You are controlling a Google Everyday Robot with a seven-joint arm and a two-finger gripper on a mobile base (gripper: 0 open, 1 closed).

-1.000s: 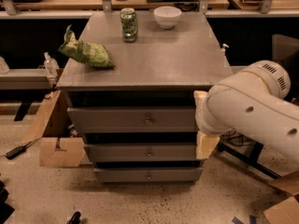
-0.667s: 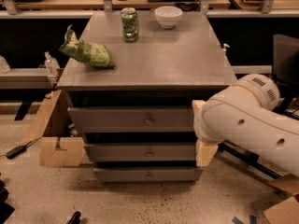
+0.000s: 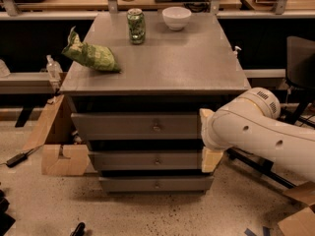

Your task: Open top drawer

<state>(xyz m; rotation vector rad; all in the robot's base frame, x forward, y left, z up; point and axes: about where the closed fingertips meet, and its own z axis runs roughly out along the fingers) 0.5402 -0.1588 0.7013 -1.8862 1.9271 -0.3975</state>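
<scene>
The top drawer [image 3: 118, 126] sits just under the cabinet top [image 3: 162, 63], its knob [image 3: 156, 128] at centre. The gripper [image 3: 209, 140] is at the drawer's right end, mostly hidden behind the white arm [image 3: 261, 136]; it is open. A can [image 3: 136, 26], bowl [image 3: 176, 17] and green bag [image 3: 91, 56] rest on top.

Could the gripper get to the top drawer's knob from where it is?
Probably yes. The gripper sits by the right end of the top drawer, about level with it, and nothing stands between it and the knob. It would only need to shift left along the front.
</scene>
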